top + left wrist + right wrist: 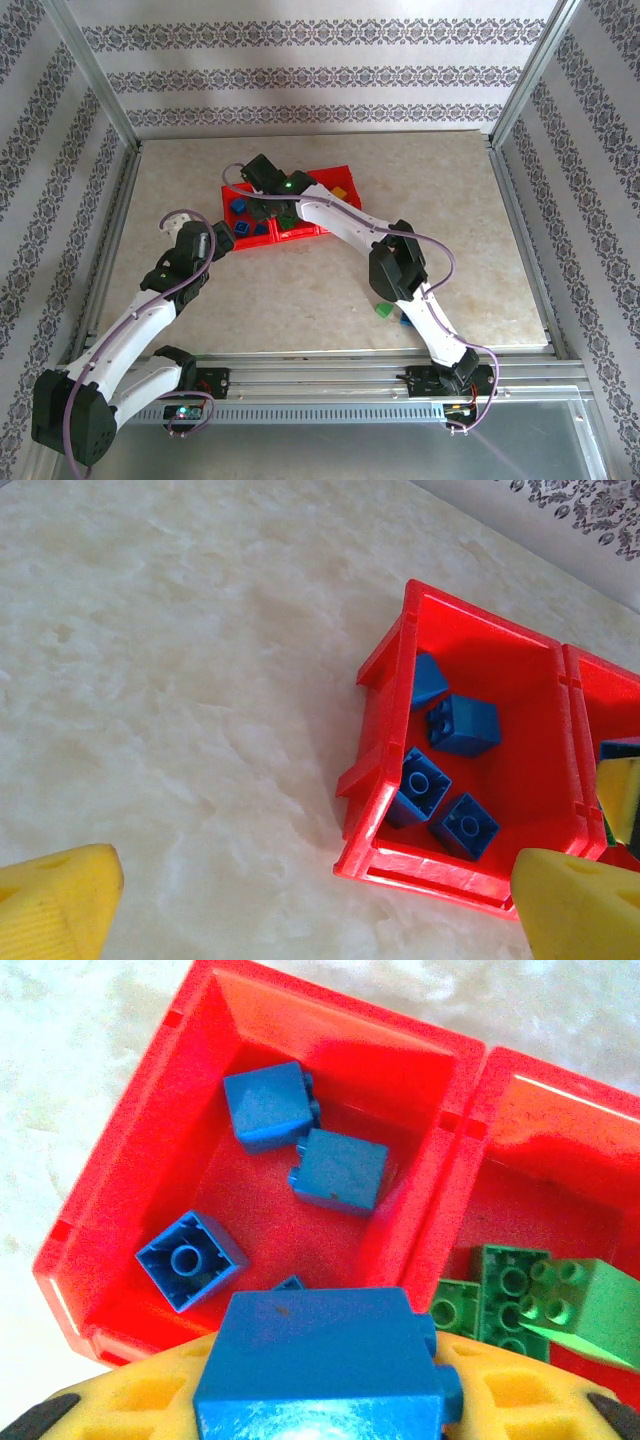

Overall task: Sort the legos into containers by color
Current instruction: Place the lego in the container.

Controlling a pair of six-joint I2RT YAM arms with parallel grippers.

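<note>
The red tray [335, 178] lies at the table's back middle. Its left compartment [150, 1160] holds several blue legos [338, 1170], and green legos [510, 1285] lie in the middle one [560, 1150]. My right gripper [320, 1405] hovers over the left compartment, shut on a blue lego [320, 1355] between its yellow fingers. In the top view, the right gripper [260, 198] is above the tray's left end. My left gripper [320, 910] stands open just off the tray's near left corner [375, 865], nothing between its fingertips [55, 900]. The left gripper [222, 238] sits high by that corner.
A green lego [384, 311] and a blue lego [405, 320] lie on the table beside the right arm's forearm. A yellow lego [340, 190] rests in the tray's right compartment. Metal frame rails [110, 100] border the table.
</note>
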